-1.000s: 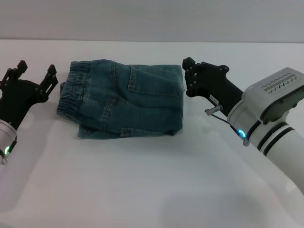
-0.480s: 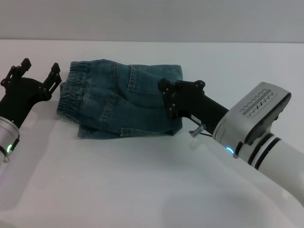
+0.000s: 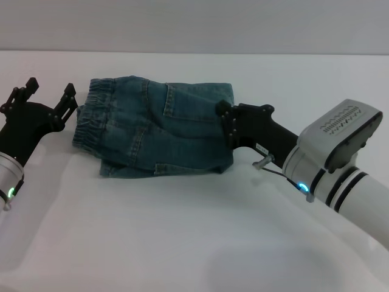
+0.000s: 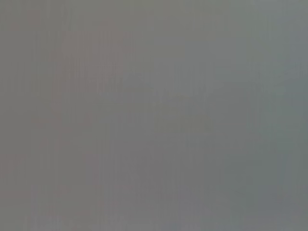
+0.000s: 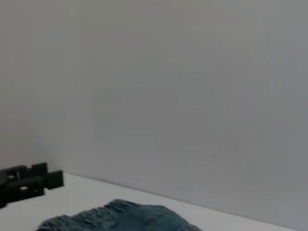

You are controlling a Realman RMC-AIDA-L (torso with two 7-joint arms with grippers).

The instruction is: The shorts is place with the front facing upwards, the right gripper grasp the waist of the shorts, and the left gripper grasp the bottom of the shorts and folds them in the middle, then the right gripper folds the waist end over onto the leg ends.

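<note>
Head view shows the shorts (image 3: 158, 131), folded, lying upper centre on the white surface (image 3: 182, 231). Left tool (image 3: 47, 100) sits at left, fingers apart; right tool (image 3: 226, 121) hovers above the right edge, state unclear. Soft, limp denim probably bunches; grip the thick gathered waist (image 3: 91, 118).

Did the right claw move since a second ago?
Yes. The right gripper came down and in from beside the shorts' far corner to their right edge, after reaching further over them. The shorts stayed put.
</note>
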